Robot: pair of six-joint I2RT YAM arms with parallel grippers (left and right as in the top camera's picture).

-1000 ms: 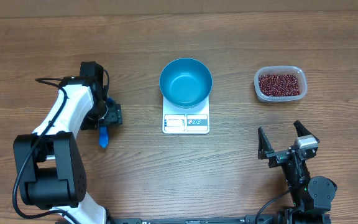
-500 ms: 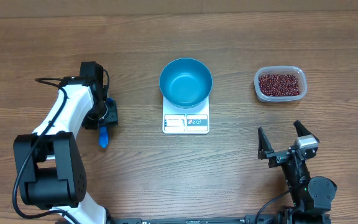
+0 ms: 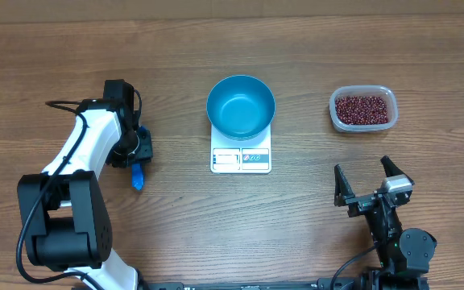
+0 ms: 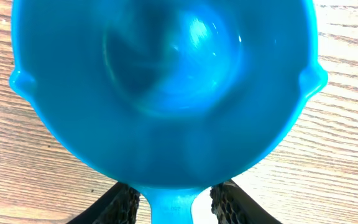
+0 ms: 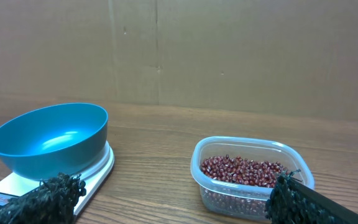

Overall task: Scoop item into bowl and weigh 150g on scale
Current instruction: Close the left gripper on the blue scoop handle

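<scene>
Left of frame, my left end effector (image 4: 173,208) narrowed on the scoop (image 4: 166,93) handle, grip unconfirmed, scooping next; right end effector (image 3: 362,171) stayed released.

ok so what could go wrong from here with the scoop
1. The left gripper straddles only the narrow handle of the scoop; it could twist or slip when lifted.
2. The beans lie far right, beyond the bowl on the scale; crossing over could nudge the bowl or spill beans.
</scene>
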